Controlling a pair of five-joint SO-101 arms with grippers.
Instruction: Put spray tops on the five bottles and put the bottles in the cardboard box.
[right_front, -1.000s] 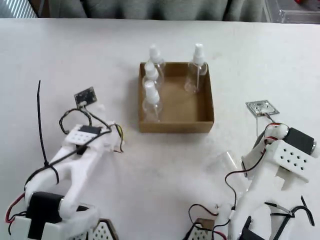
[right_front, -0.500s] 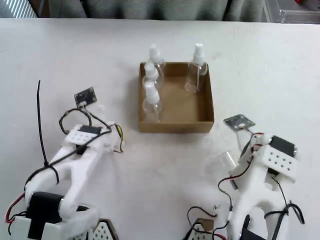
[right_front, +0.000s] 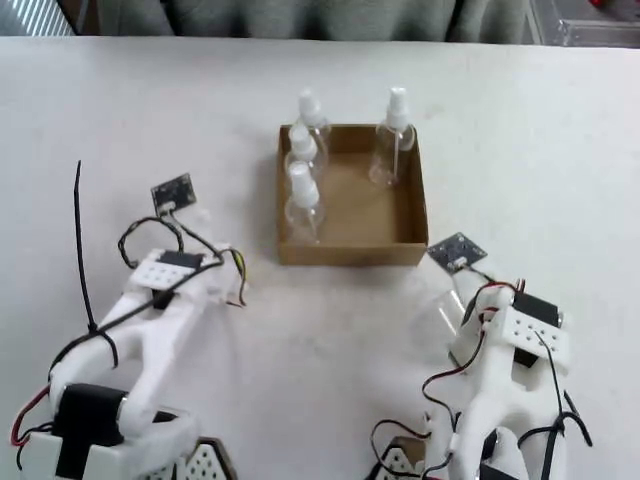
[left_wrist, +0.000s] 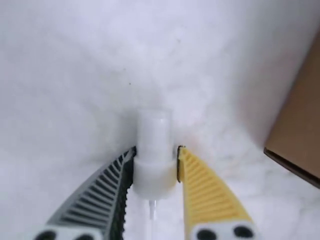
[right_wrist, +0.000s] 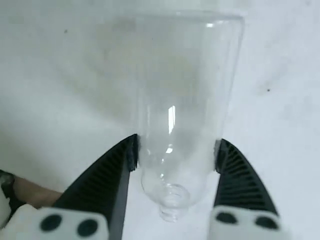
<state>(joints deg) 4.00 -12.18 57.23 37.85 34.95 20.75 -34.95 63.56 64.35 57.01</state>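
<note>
The open cardboard box (right_front: 352, 250) stands mid-table with several capped clear bottles, such as one at the left wall (right_front: 303, 205) and one at the back right (right_front: 393, 145). In front of the box's right corner a clear bottle without a top (right_front: 445, 312) lies on the table. In the right wrist view my right gripper (right_wrist: 175, 147) has a black finger against each side of this bottle (right_wrist: 180, 100), its open neck pointing at the camera. To the left of the box, my left gripper (left_wrist: 155, 152) is shut on a white spray top (left_wrist: 154, 160) just above the table.
The box's corner (left_wrist: 300, 130) shows near the left gripper. Black and red cables (right_front: 150, 245) loop over both arms. Bare white table (right_front: 330, 340) lies between the arms and in front of the box.
The right arm has swung left and forward, bringing its gripper around the uncapped bottle, which stayed in place. The left arm has not moved.
</note>
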